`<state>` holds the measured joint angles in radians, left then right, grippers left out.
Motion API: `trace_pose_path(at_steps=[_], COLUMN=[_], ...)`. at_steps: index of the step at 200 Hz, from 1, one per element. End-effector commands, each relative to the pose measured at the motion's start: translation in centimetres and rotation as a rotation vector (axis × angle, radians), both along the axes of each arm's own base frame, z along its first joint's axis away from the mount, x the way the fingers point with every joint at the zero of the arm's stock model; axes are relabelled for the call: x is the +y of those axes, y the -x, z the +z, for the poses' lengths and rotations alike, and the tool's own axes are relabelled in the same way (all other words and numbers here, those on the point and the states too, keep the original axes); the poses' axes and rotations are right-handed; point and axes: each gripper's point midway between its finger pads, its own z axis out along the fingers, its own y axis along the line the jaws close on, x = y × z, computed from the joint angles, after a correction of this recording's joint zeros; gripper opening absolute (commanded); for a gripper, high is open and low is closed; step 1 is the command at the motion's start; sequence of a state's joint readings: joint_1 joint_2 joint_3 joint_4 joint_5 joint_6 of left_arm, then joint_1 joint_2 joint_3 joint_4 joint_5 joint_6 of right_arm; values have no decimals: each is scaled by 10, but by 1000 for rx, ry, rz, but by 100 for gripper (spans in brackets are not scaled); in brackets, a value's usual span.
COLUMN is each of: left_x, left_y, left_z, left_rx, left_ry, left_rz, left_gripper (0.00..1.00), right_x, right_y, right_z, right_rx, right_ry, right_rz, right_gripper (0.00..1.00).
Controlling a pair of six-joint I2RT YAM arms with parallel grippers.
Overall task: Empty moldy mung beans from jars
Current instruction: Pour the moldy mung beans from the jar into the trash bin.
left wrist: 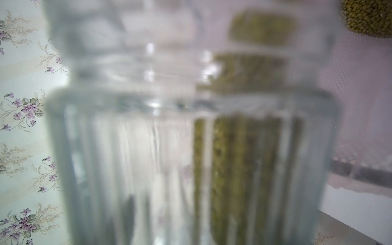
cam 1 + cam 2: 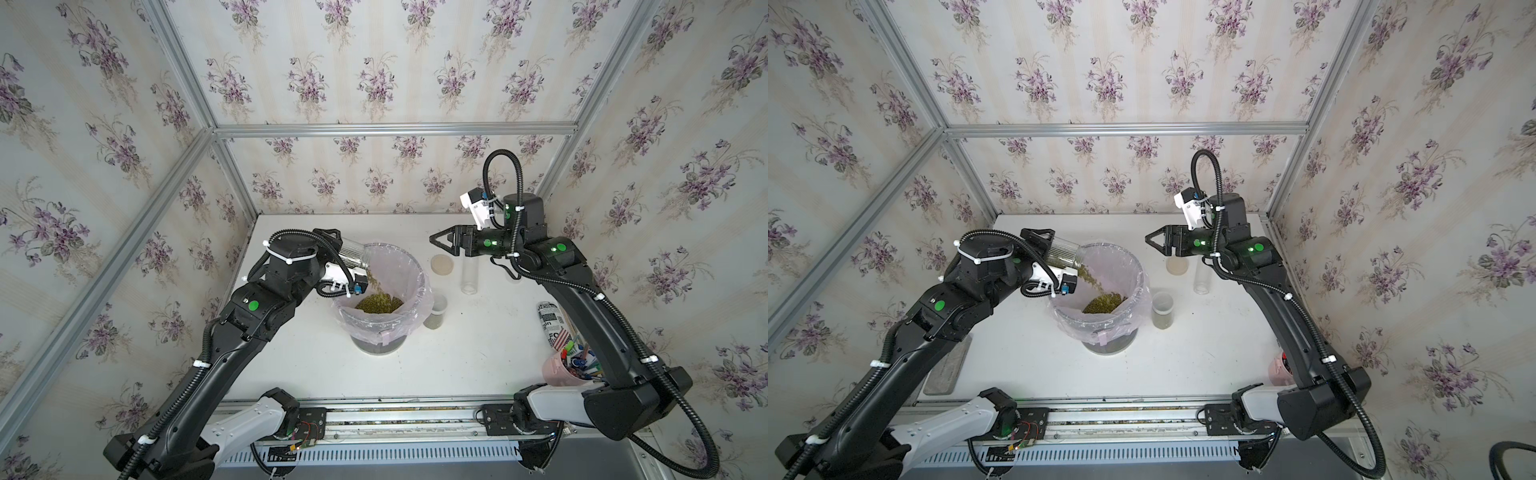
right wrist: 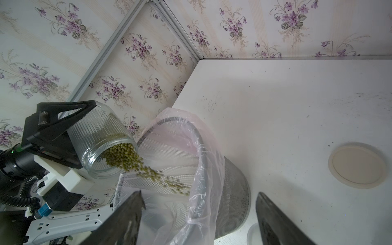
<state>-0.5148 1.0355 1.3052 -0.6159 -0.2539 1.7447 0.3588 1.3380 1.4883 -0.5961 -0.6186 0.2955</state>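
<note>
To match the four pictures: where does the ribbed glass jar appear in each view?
In a top view: the ribbed jar is left of centre, tilted over the bin.
In a top view: the jar sits likewise, a little further left.
Left wrist: the jar fills most of the picture, blurred.
Right wrist: the jar pours beans into the bin.
Shared landmark: the bin with its pink bag.

mung beans (image 2: 379,302): olive-green, a yellowish grainy mass.
ribbed jar (image 3: 99,135): clear glass, fine vertical ribbing.
bin liner (image 2: 409,268): translucent pale pink.
mesh bin (image 3: 235,191): grey wire mesh.
loose lid (image 3: 358,166): plain tan-cream.
table (image 2: 324,365): white, faintly speckled.
walls (image 2: 374,75): cream stripes, purple flower sprays, grey-green leaves.
can (image 2: 549,318): black-and-white print, right of frame.
pen cup (image 2: 555,371): pink, lower right.
</note>
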Motion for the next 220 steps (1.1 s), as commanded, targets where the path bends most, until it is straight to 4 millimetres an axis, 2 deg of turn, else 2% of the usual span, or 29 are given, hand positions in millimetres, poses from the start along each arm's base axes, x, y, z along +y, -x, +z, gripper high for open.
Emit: trace_pose_path(at_steps=[1, 80, 133, 167, 220], left_x=[-6, -13, -6, -7, -11], left_y=[-2, 1, 0, 4, 3], left_z=[19, 25, 27, 35, 33], left_rx=[-67, -60, -75, -94, -85], left_ry=[32, 97, 68, 73, 81], left_rz=[-34, -62, -42, -61, -73], left_gripper=[0, 0, 0, 0, 0], right_x=[2, 0, 1, 2, 1], right_y=[-1, 2, 2, 1, 2], right_z=[9, 7, 6, 7, 3], right_rx=[-29, -31, -33, -32, -25], right_ry=[-23, -20, -22, -30, -28], right_rz=[7, 3, 5, 8, 2], right_gripper=[81, 80, 80, 80, 80])
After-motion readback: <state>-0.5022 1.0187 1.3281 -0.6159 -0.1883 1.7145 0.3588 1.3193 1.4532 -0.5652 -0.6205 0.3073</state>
